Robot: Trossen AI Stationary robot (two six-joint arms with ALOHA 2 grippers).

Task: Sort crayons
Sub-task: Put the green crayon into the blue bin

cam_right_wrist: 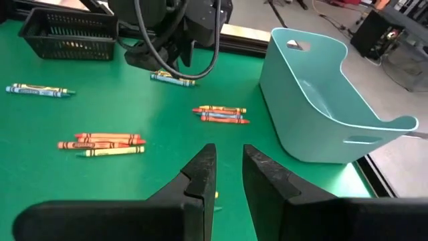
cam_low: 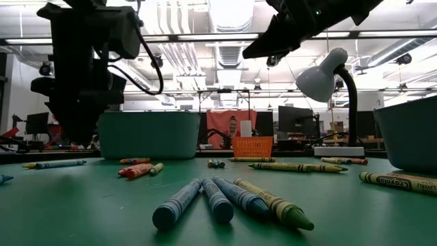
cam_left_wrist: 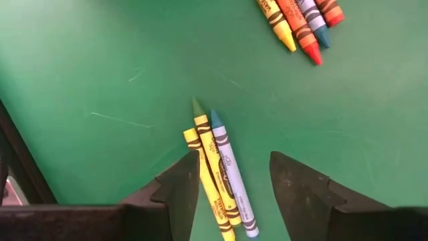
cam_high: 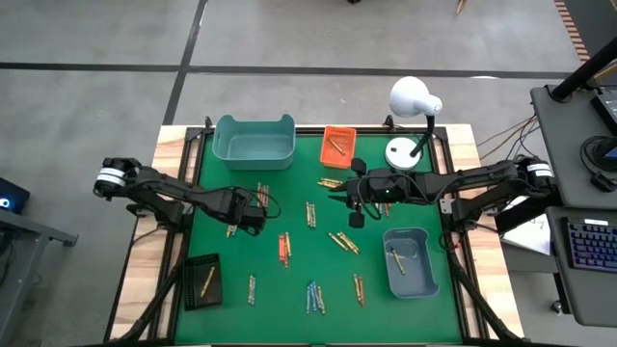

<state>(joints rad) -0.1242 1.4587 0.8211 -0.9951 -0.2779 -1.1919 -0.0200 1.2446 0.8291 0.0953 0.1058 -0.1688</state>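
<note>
Since three crayons (cam_left_wrist: pixel 217 177) (yellow, olive-tipped, blue) are lying touching each other right under the left gripper (cam_left_wrist: pixel 234 184), w/ its fingers standing apart and gripping nothing, closing could be catching more than one colour or flicking a neighbour away. It's hovering low at approx 9 o'clock on the mat (cam_high: pixel 289 289). The right gripper (cam_high: pixel 339 194) is hanging higher near centre, toward 1 o'clock, fingers nearly together, nothing visibly between them. Other crayon clusters are lying scattered around.
</note>
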